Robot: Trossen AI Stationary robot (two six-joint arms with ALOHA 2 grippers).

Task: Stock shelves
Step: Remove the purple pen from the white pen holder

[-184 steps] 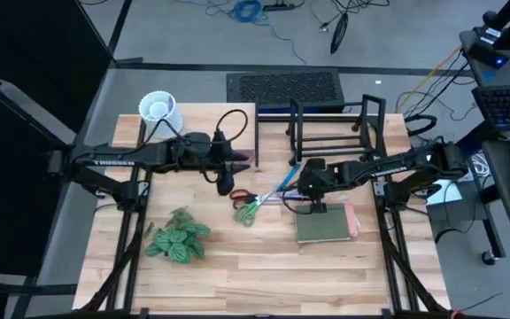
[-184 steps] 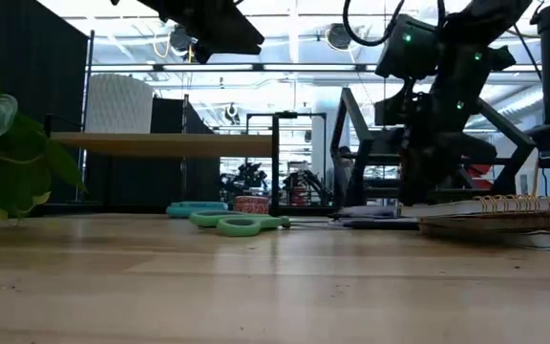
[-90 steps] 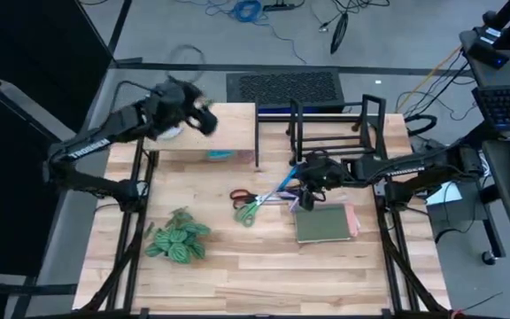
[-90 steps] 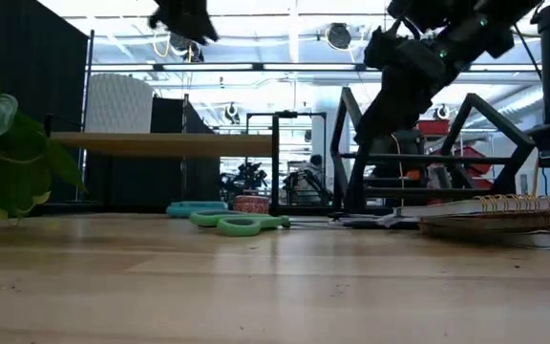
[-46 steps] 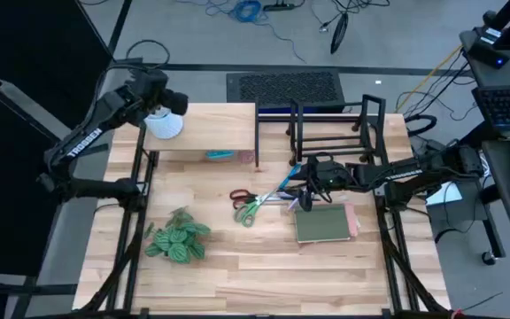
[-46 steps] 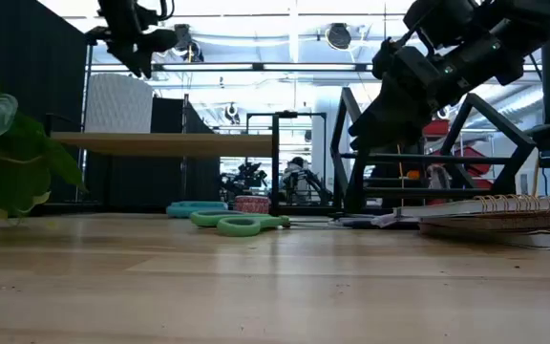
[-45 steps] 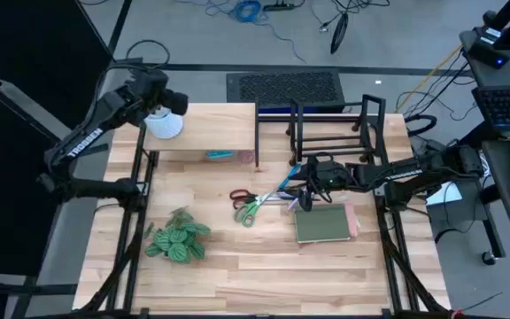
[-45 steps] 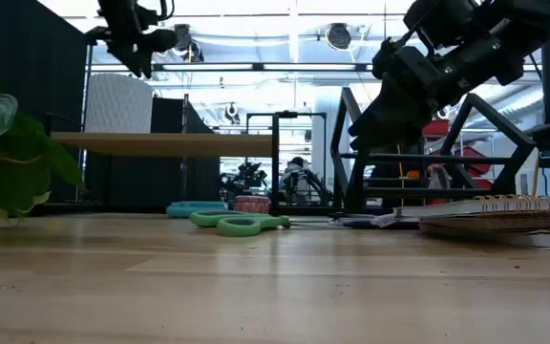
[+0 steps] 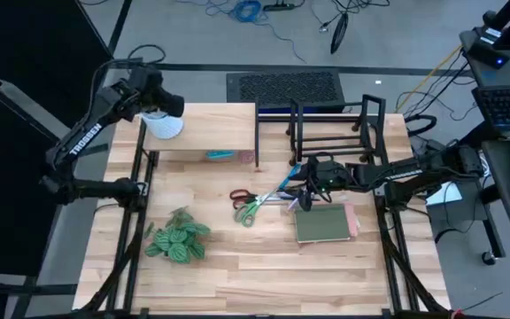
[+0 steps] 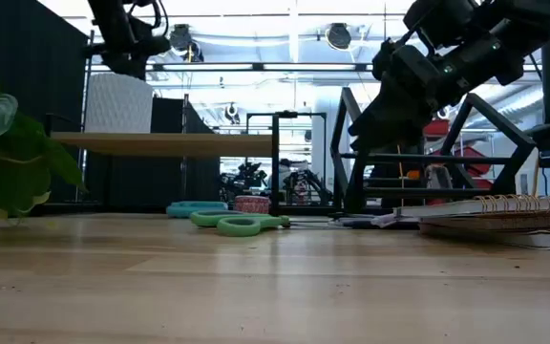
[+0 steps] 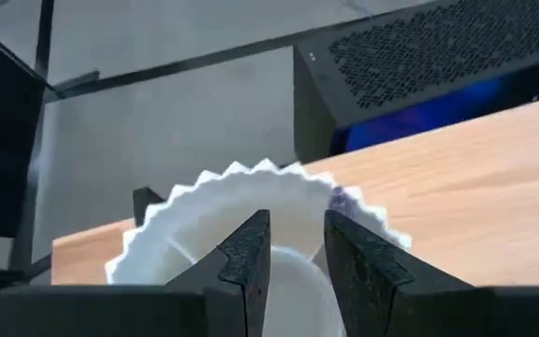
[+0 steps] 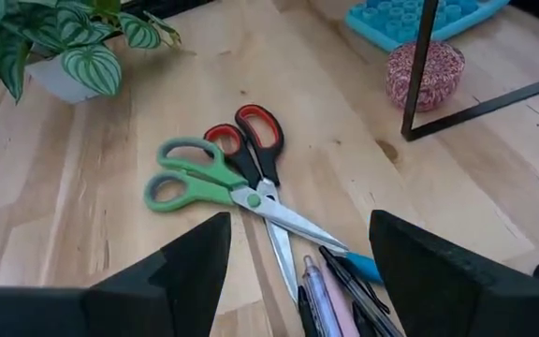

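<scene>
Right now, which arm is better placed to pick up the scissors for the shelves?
The right. Its right gripper hangs open just beside the two pairs of scissors, which fill its wrist view. The left gripper is far off at the white ribbed pot on the pale-wood shelf.

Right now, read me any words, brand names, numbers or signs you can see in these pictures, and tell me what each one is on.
"TROSSEN": white lettering along the left arm, high view.
White lettering also runs along the right arm, too blurred to read.
Nothing readable on the white ribbed pot, the scissors, the notebook, the pale-wood shelf or the black wire rack.
</scene>
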